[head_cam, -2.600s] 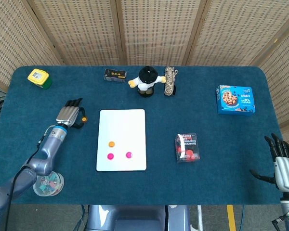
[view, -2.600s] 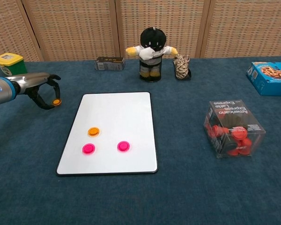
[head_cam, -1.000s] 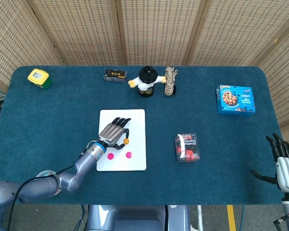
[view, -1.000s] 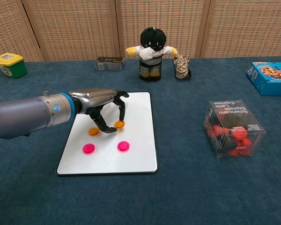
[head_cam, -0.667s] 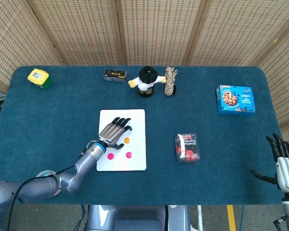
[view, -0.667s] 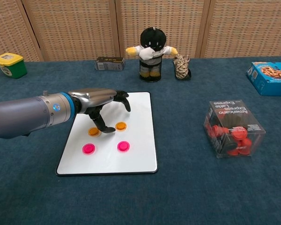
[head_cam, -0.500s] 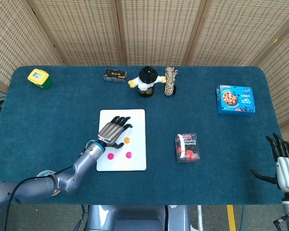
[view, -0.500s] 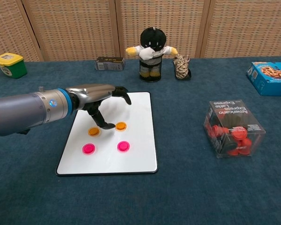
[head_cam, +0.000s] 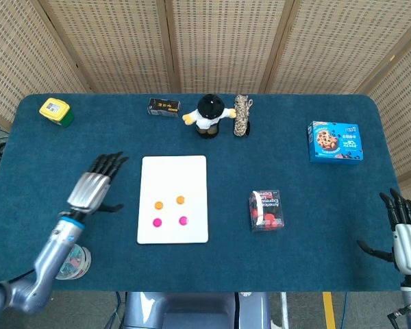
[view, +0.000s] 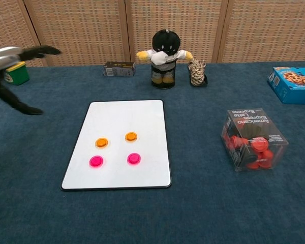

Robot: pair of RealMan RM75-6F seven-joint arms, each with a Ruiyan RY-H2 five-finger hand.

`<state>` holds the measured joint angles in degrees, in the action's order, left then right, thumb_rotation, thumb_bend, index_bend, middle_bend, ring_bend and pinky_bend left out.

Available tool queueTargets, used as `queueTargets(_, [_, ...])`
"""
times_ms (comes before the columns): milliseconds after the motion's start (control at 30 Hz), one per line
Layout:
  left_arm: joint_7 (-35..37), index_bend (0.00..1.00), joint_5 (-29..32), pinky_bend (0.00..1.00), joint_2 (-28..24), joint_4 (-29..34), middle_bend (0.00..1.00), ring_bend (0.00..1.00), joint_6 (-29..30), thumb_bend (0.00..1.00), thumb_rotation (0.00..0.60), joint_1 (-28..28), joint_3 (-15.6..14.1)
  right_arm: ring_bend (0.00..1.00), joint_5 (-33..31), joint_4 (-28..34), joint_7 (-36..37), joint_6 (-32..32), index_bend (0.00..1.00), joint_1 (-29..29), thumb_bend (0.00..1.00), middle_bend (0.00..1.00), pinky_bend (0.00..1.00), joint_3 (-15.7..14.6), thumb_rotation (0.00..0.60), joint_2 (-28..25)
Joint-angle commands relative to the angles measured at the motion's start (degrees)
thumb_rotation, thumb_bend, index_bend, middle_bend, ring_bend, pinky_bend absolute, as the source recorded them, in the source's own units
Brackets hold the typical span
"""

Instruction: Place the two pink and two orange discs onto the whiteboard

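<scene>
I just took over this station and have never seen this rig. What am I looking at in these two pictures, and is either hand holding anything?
Two robot arms with fingered hands work at a blue table. The head view looks down from above; the chest view looks across from the front. The left hand hovers open beside the whiteboard, holding nothing. The right hand is open at the table's near right corner. On the whiteboard lie two orange discs and two pink discs. Around it: a plush toy, cookie box and clear box.

Four discs (view: 115,148) lie on the whiteboard (view: 122,114), two behind two.
</scene>
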<state>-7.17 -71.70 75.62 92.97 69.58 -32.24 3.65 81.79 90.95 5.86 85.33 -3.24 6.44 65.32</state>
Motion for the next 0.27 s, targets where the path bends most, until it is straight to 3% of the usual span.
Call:
queueTargets(33, [3.42, 0.0, -3.65, 0.0, -7.04, 3.51, 0.0, 0.0, 12.47, 0.01, 0.6, 11.7, -5.44, 0.0, 0.42, -0.17, -0.44, 0.43, 0.0, 0.05, 0.0, 0.0, 0.0, -0.01, 0.6, 0.29])
queueTargets(267, [5.7, 0.0, -3.86, 0.0, -8.69, 1.46, 0.0, 0.0, 21.19, 0.01, 0.6, 21.51, -7.97, 0.0, 1.77, -0.96, -2.16, 2.03, 0.0, 0.18, 0.0, 0.0, 0.0, -0.06, 0.6, 1.22])
